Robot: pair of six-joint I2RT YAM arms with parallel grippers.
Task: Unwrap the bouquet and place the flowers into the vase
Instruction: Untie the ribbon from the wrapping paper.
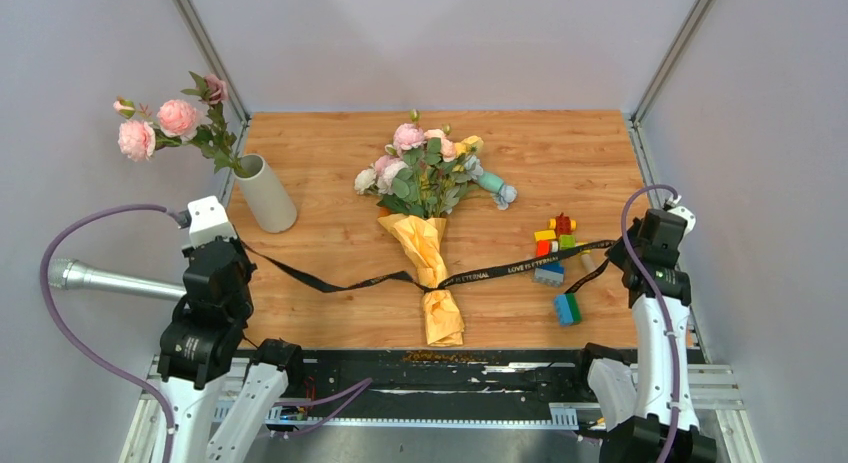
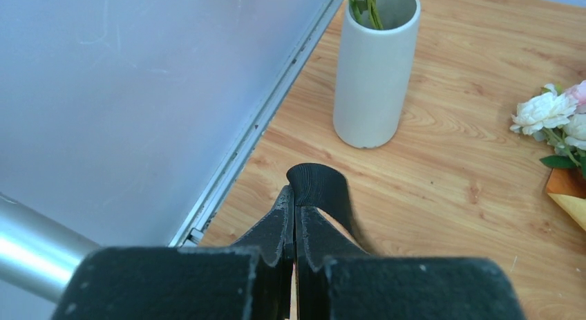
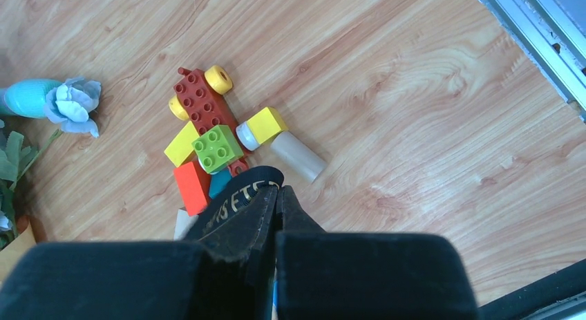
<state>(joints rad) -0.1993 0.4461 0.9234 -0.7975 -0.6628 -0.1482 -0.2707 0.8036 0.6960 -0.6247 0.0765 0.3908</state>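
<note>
While both arms sit at the near corners, the bouquet (image 1: 430,253) lies flat at the middle of the wooden desk (image 1: 560,153), blooms toward the far wall, paper tail toward the arm bases. The wrap is crinkled orange-tan paper, cone-shaped and pinched to a narrow waist partway down. At its mouth are the flowers (image 1: 425,163): pink, white, a little yellow and pale blue, with green leaves. A long black strap (image 1: 490,272) with white lettering crosses the waist and runs out to either side, drawn nearly straight.

Grip check: the left gripper (image 2: 296,213) is closed on the strap's left end, a stub standing up past its tips. The right gripper (image 3: 276,195) is closed on the right end, with the lettered strap curling over its tips.

The tall matte off-white cylinder vase (image 1: 268,195) stands upright at the far left of the desk, by the wall rail and well apart from the bouquet. It holds a spray of pink blooms (image 1: 160,123) leaning left.

Not resolved:
- Cannot tell whether the strap is knotted at the waist or only looped.
- Stems inside the paper are hidden.
- The left wrist view crops the vase at its rim and shows only one edge of the bouquet.
- The right gripper covers part of the coloured toy blocks (image 3: 207,140).
- The teal stick (image 3: 27,97) is cut at the frame edge.
- The grey metal tube (image 1: 110,280) runs behind the left arm, that end unseen.
</note>
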